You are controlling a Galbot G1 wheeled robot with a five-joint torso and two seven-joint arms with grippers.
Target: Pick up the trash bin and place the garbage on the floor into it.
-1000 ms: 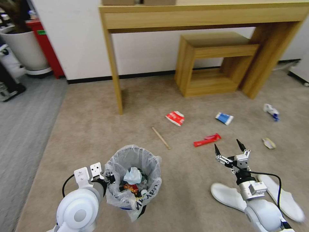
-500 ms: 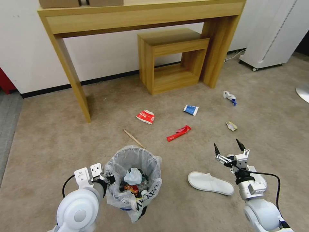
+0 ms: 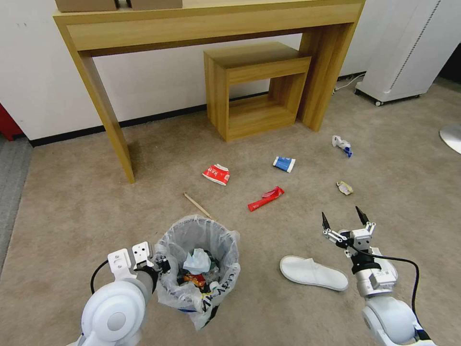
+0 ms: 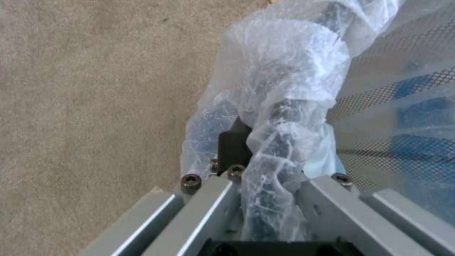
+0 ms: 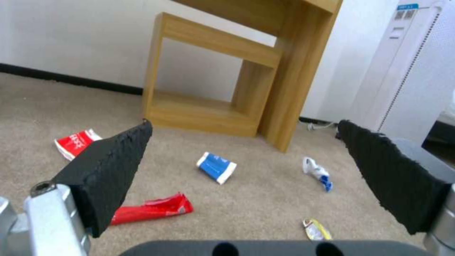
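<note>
Standing upright, the trash bin (image 3: 199,262) opens upward.

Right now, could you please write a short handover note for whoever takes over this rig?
Left gripper: shut on the trash bin rim, bin at the robot's left front, some trash already inside.
Right gripper: open, empty, above the floor beyond a white slipper.
Left to collect: slipper, red wrapper, red-white carton, blue-white packet, wooden stick, and two small scraps farther right.
</note>
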